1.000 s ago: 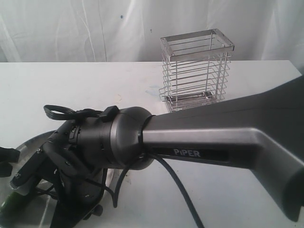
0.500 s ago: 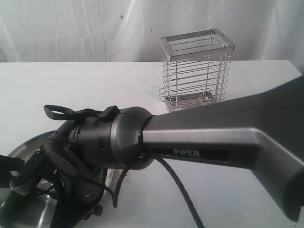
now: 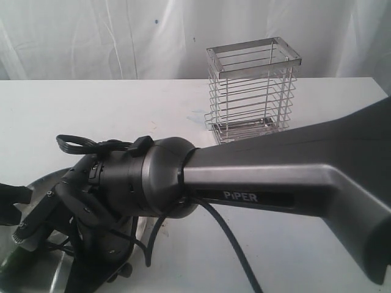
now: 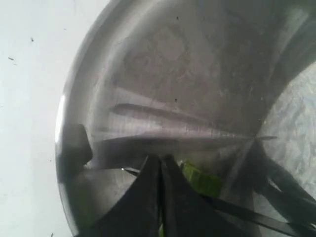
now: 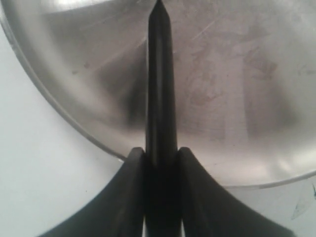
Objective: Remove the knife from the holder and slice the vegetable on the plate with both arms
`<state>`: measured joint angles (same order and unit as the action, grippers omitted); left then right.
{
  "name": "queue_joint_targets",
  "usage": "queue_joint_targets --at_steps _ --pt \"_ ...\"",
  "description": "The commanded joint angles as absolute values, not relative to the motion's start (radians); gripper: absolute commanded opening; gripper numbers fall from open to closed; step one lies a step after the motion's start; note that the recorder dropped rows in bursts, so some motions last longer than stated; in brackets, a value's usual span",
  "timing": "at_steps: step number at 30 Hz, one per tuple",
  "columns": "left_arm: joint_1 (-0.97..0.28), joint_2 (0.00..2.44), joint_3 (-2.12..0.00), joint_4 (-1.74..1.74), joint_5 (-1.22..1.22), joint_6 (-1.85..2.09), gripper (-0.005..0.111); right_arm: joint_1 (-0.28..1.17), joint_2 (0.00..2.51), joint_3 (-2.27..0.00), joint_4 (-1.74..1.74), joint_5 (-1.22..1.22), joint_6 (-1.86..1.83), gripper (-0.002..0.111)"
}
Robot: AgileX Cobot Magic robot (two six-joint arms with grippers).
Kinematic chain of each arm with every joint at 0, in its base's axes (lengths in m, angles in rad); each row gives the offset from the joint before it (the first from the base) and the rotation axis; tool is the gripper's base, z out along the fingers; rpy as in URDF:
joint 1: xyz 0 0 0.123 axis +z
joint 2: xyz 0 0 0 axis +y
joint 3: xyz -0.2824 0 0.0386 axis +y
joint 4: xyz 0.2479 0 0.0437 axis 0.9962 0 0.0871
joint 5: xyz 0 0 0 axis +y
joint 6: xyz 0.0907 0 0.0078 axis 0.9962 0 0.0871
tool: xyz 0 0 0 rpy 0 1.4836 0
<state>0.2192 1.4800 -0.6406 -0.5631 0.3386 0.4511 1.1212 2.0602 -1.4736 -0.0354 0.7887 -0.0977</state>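
Blocking the exterior view: the right arm (image 3: 275, 177) is stretching across the front and covering most of the plate (image 3: 38, 183), which is also running off the lower left corner.
Hard to make out: a green bit at that corner is looking like the vegetable (image 3: 11, 264), but it is sitting half under black parts. The tools are not standing out there from the tangle of cable (image 3: 235, 244).
Holder: the holder (image 3: 252, 91) is standing upright at the back of the worktop (image 3: 91, 110), well apart from the plate and in plain sight.
Left tool: its wrist view is showing the left tool (image 4: 159, 163), with its fingers lying together over the scuffed plate.
Vegetable: it is peeking out pale green just beside those fingers, on the plate. Whether they are touching it, I cannot tell.
Thin dark strip: one is crossing the left wrist view behind the fingers, too blurred to name.
Right tool: the right tool (image 5: 160, 150) is clamping the knife (image 5: 160, 84) between both fingers.
Knife: its point is reaching out over the plate. The handle is hiding in the grip, and contact with the plate is not showing.
Wrist views only: the grip, the knife and the fingers are appearing there, not in the exterior view.
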Motion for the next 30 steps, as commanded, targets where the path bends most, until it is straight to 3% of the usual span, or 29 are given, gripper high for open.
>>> queue_joint_targets --at_steps 1,7,19,30 --pt "0.216 1.548 -0.641 -0.574 0.362 0.47 0.0 1.116 2.048 -1.475 -0.037 0.781 -0.112 0.0" --pt "0.196 1.607 -0.641 -0.589 0.366 0.498 0.0 1.116 2.048 -1.475 -0.037 0.777 -0.112 0.0" --pt "0.196 1.339 -0.649 -0.612 0.534 0.493 0.0 1.116 2.048 -1.475 -0.037 0.783 -0.112 0.0" --pt "0.196 1.302 -0.519 -0.496 0.502 0.412 0.0 1.116 2.048 -1.475 -0.037 0.781 -0.128 0.0"
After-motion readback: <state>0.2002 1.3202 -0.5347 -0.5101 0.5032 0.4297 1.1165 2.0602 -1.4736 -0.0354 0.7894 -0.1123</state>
